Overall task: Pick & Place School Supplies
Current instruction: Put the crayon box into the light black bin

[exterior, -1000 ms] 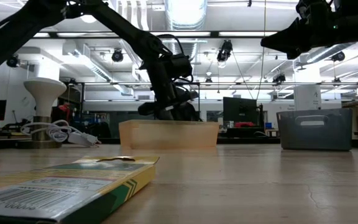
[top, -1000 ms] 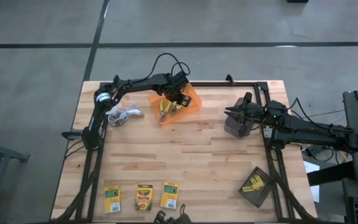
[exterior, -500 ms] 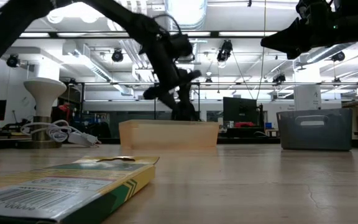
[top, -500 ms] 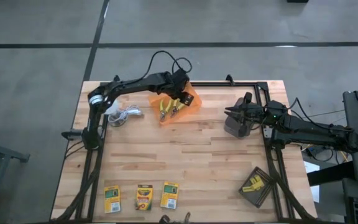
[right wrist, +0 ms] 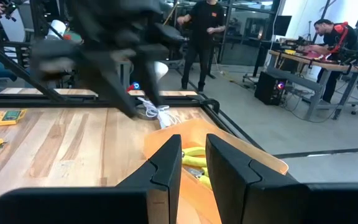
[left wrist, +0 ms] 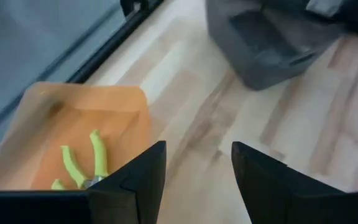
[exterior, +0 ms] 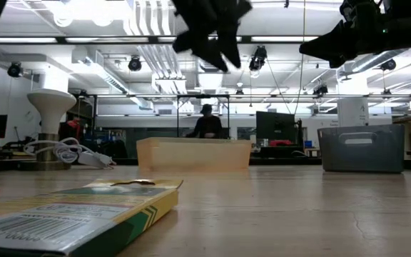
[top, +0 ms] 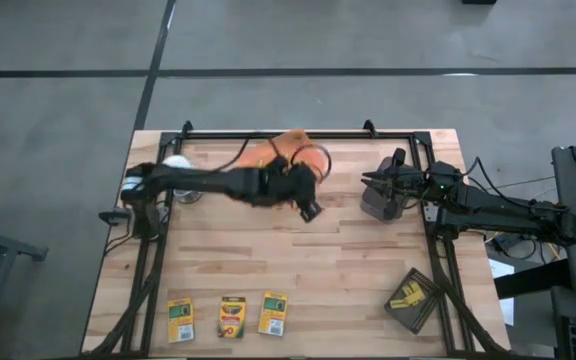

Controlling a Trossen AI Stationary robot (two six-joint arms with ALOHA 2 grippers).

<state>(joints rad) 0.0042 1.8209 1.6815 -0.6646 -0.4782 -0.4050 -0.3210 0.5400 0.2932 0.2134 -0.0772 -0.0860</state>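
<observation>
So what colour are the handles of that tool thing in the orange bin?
Yellow-green. The plier-like tool's handles show best in the left wrist view.

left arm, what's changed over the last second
The left gripper has let go of the yellow-handled pliers, now lying in the orange bin, and has lifted up and swung away over the bare table, jaws open. Unchanged: the right gripper waits over the grey bin, and the three crayon boxes stay at the near edge.

Three crayon boxes (top: 232, 316), two bins (top: 290, 146), two arms (top: 208, 180)
</observation>
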